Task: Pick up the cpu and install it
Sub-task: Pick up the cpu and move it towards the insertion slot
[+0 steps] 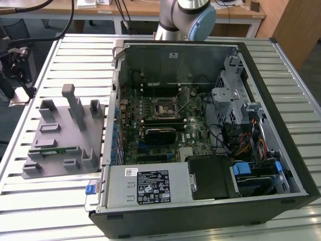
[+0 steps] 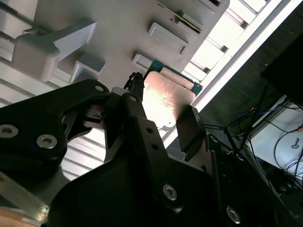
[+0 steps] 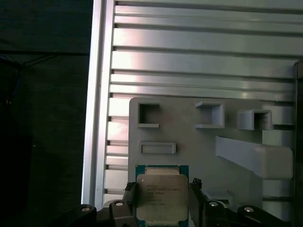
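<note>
**A:** The gripper (image 3: 163, 191) is clamped on the cpu (image 3: 161, 202). In the first wrist view a fingertip (image 3: 131, 193) is set against each of two opposite edges.

**B:** And where is the cpu?

**A:** It is in the air, clear of the grey holder (image 3: 199, 142), out by the table's left edge, with its silver top turned up. It has been raised off the holder.

**B:** Which step is judged to be in hand?

**A:** The carrying of the cpu to the socket. In the exterior view the holder lies on the table to the exterior view's left of the open case (image 1: 175, 60). The socket (image 1: 164, 107) is inside the case, well apart from the cpu, so nothing of the seating is taken as done.

**B:** How is the carrying best done?

**A:** The grip should be only on the thin rim, with even and modest pressure, so that the chip is neither bowed nor let slip. A high, slow carry is advised, with the cpu level, so that its underside is not dragged across the case. The hold looks roughly centred on the two edges, which should guard against tilting.

**B:** What could go wrong?

**A:** The raised block (image 3: 253, 158) on the holder could be struck if the cpu is moved sideways too low. A skewed grip could also spoil the seating later.
</note>
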Motion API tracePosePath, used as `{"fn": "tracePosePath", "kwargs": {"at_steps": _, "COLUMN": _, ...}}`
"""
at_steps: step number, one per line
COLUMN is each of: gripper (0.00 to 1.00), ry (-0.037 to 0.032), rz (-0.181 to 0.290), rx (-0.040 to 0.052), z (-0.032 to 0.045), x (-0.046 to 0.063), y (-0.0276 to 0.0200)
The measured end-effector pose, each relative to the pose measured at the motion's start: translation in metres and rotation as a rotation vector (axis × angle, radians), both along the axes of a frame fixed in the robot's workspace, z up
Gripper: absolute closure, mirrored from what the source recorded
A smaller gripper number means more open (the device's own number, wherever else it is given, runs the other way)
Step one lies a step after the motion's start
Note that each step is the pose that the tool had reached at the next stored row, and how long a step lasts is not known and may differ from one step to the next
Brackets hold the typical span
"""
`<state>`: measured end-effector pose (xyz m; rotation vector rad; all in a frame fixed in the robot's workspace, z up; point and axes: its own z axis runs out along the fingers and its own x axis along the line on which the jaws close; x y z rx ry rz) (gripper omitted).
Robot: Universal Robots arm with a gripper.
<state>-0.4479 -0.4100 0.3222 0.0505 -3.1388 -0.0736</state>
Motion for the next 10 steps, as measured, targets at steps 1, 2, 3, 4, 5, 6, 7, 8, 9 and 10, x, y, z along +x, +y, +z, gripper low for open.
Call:
{"fn": "tracePosePath", "kwargs": {"at_steps": 1, "gripper": 0.47, "ry": 0.0, "rz": 0.0, "rx": 0.0, "z": 0.0009, "x": 0.0, "y": 0.0}}
{"fn": "tracePosePath", "kwargs": {"at_steps": 2, "gripper": 0.47, "ry": 0.0, "rz": 0.0, "rx": 0.0, "z": 0.0018, "x": 0.0, "y": 0.0001}}
{"fn": "tracePosePath", "kwargs": {"at_steps": 3, "gripper": 0.47, "ry": -0.0001, "rz": 0.0, "rx": 0.0001, "z": 0.0024, "x": 0.0002, "y": 0.0001}}
{"fn": "tracePosePath", "kwargs": {"at_steps": 4, "gripper": 0.47, "ry": -0.0001, "rz": 0.0, "rx": 0.0001, "z": 0.0028, "x": 0.0004, "y": 0.0003}}
{"fn": "tracePosePath", "kwargs": {"at_steps": 5, "gripper": 0.47, "ry": -0.0001, "rz": 0.0, "rx": 0.0, "z": 0.0031, "x": 0.0005, "y": 0.0005}}
{"fn": "tracePosePath", "kwargs": {"at_steps": 6, "gripper": 0.47, "ry": -0.0002, "rz": 0.0, "rx": 0.0001, "z": 0.0032, "x": 0.0005, "y": 0.0006}}
{"fn": "tracePosePath", "kwargs": {"at_steps": 7, "gripper": 0.47, "ry": 0.0, "rz": 0.0, "rx": 0.0002, "z": 0.0036, "x": 0.0007, "y": 0.0006}}
{"fn": "tracePosePath", "kwargs": {"at_steps": 8, "gripper": 0.47, "ry": 0.0, "rz": 0.0, "rx": 0.0003, "z": 0.0041, "x": 0.0007, "y": 0.0006}}
{"fn": "tracePosePath", "kwargs": {"at_steps": 9, "gripper": 0.47, "ry": 0.0, "rz": 0.0, "rx": 0.0003, "z": 0.0045, "x": 0.0007, "y": 0.0007}}
{"fn": "tracePosePath", "kwargs": {"at_steps": 10, "gripper": 0.47, "ry": 0.0001, "rz": 0.0, "rx": 0.0003, "z": 0.005, "x": 0.0008, "y": 0.0007}}
